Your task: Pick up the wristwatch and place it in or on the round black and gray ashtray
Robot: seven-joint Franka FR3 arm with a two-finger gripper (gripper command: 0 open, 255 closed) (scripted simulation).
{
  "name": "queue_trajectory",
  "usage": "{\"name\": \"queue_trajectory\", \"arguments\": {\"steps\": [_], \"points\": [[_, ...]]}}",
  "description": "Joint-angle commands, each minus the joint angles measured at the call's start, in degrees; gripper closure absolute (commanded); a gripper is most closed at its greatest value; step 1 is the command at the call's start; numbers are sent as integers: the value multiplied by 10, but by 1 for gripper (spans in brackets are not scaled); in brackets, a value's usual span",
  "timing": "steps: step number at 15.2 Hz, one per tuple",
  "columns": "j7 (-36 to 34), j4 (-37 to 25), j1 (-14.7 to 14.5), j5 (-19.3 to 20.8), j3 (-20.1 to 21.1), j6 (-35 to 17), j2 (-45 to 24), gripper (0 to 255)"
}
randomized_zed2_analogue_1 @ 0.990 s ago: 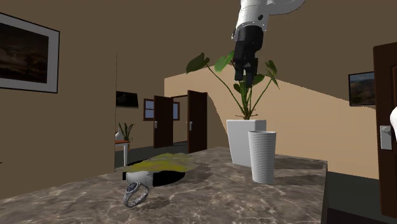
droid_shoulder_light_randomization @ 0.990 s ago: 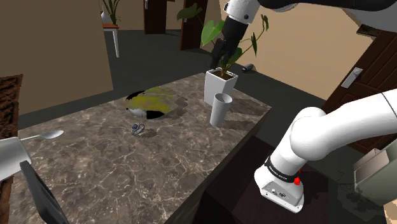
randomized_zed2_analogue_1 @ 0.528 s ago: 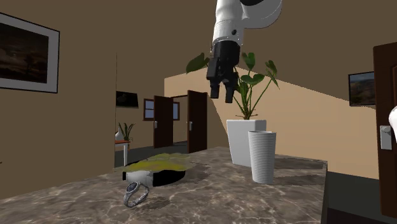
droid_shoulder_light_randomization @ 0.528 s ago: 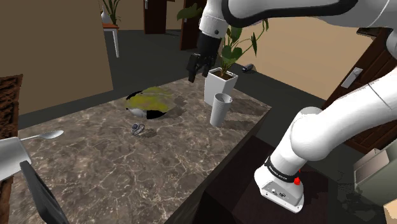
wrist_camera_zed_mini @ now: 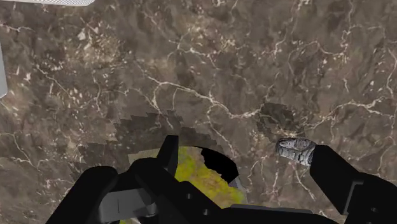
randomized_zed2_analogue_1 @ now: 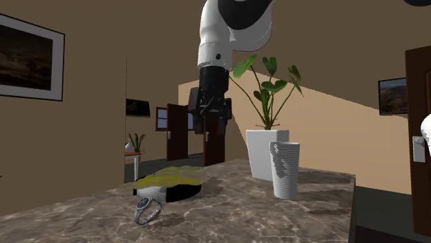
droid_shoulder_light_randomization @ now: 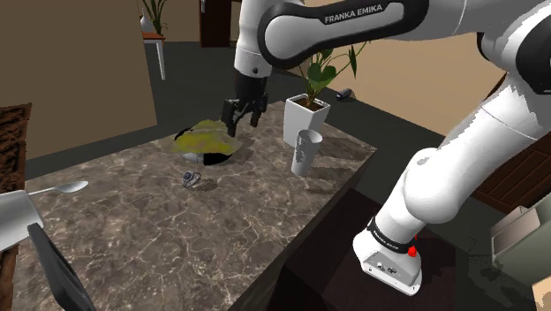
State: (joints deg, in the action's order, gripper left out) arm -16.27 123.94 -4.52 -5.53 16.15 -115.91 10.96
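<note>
Wristwatch (droid_shoulder_light_randomization: 192, 178), a small silvery band with a round face, stands on edge on the brown marbled stone table (droid_shoulder_light_randomization: 177, 243) just where it lay a second ago, near the round black ashtray with a yellow-green top (droid_shoulder_light_randomization: 210, 141) and at about seven o'clock from it in the shoulder view. What has changed is the white Franka arm (droid_shoulder_light_randomization: 353, 22): over the last second it has swung away from the leafy plant in the white square planter (droid_shoulder_light_randomization: 306, 117) and come down somewhat, so that the jaws now hang in the air above the ashtray's far rim, at about one o'clock from the watch in the shoulder view. The jaws stand apart and hold nothing. In the wrist view the wristwatch (wrist_camera_zed_mini: 295, 150) shows on the table (wrist_camera_zed_mini: 254, 63) far beneath them, close inside the edge of one black finger, while the ashtray (wrist_camera_zed_mini: 191, 167) sits under the other. The second exterior view confirms the height: the wristwatch (randomized_zed2_analogue_1: 147, 210) and ashtray (randomized_zed2_analogue_1: 173, 186) rest on the table (randomized_zed2_analogue_1: 242, 217) well below the hand. The white ribbed cup (droid_shoulder_light_randomization: 305, 152) beside the planter is untouched. I judge this the approach stage, with the pick not yet begun: the hand looks to need a further shift toward seven o'clock and a descent before closing.
</note>
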Motion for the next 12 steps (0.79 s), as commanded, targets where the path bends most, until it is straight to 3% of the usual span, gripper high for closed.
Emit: {"name": "queue_trajectory", "arguments": {"steps": [1,12], "points": [[-19,-22,-3,9,11,-12,-41,0],[-132,-187,-53,84,39,-42,-288,0]]}}
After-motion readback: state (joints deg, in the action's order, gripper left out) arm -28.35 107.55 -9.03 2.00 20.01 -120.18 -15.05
